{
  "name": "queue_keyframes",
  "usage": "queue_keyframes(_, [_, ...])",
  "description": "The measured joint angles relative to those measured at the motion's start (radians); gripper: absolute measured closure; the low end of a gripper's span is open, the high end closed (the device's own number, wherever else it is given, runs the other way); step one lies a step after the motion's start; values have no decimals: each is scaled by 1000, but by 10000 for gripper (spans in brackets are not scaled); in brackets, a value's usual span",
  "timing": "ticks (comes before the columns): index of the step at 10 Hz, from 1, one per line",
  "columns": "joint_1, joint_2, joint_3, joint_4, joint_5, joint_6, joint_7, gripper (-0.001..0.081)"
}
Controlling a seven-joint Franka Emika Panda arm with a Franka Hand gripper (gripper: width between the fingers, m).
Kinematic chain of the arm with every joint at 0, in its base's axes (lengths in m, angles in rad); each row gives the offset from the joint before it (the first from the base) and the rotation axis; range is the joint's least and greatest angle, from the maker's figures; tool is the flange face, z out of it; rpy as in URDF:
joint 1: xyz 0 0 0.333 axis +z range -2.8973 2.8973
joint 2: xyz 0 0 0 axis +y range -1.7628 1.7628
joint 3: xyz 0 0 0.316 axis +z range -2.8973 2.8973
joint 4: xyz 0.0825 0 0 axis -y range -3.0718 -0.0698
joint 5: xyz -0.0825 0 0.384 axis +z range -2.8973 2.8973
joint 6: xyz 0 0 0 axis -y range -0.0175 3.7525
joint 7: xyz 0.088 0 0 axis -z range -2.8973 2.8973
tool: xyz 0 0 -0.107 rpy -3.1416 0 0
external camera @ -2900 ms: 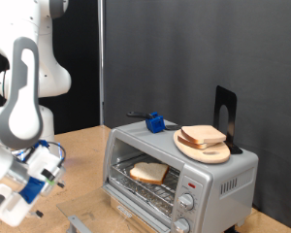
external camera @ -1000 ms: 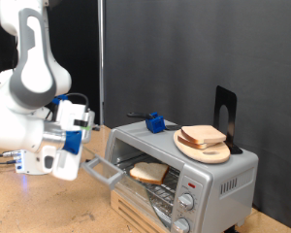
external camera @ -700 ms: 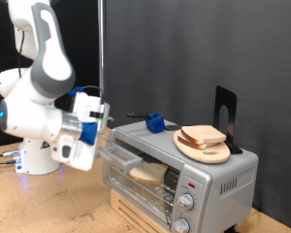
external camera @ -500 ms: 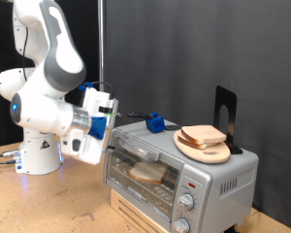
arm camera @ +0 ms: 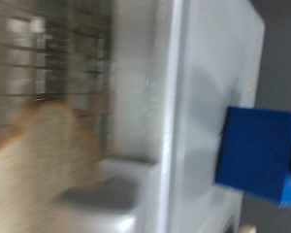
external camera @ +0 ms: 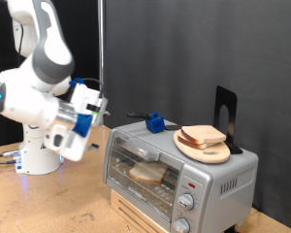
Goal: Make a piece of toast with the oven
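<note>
The silver oven (external camera: pixel 199 175) stands at the exterior view's lower right with its glass door up and closed. Behind the glass, the piece of toast (external camera: pixel 147 174) lies on the wire rack. My gripper (external camera: pixel 93 110) hovers just off the oven's upper left corner, apart from the door. The blurred wrist view looks closely at the oven (arm camera: pixel 199 87): the toast (arm camera: pixel 39 160) shows behind the glass and the door handle (arm camera: pixel 97 194) is near. A blue part of my finger shows at the right edge there.
On the oven's top rest a round wooden plate with stacked bread slices (external camera: pixel 204 139), a small blue object (external camera: pixel 156 122) (arm camera: pixel 257 155) and a black stand (external camera: pixel 225 112). The oven sits on a wooden base on the wooden table (external camera: pixel 48 204). The robot's white base (external camera: pixel 34 150) stands at the left.
The oven door swung up from open to closed, with my hand rising beside it. Since half a second ago my hand has drawn back to the left, away from the door.
</note>
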Motion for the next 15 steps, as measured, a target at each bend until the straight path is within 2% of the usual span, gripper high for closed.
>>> queue_keyframes(2, [-38,-8,-27,8,-6,17,4,0])
queue_keyframes(3, [-38,-7,-26,7,-6,7,4,0])
queue_keyframes(4, [-38,0,-35,16,-7,-43,-2,0])
queue_keyframes(6, [-40,47,-68,97,-7,-161,-3,0])
queue_keyframes(7, [-39,85,-69,145,8,-171,-2,0])
queue_keyframes(9, [-37,151,-59,218,59,-139,22,0])
queue_keyframes(12, [-31,233,-32,298,162,-38,29,0])
queue_keyframes(14, [-31,235,-30,297,174,-41,36,0])
queue_keyframes(15, [-28,246,-17,309,225,-4,53,0])
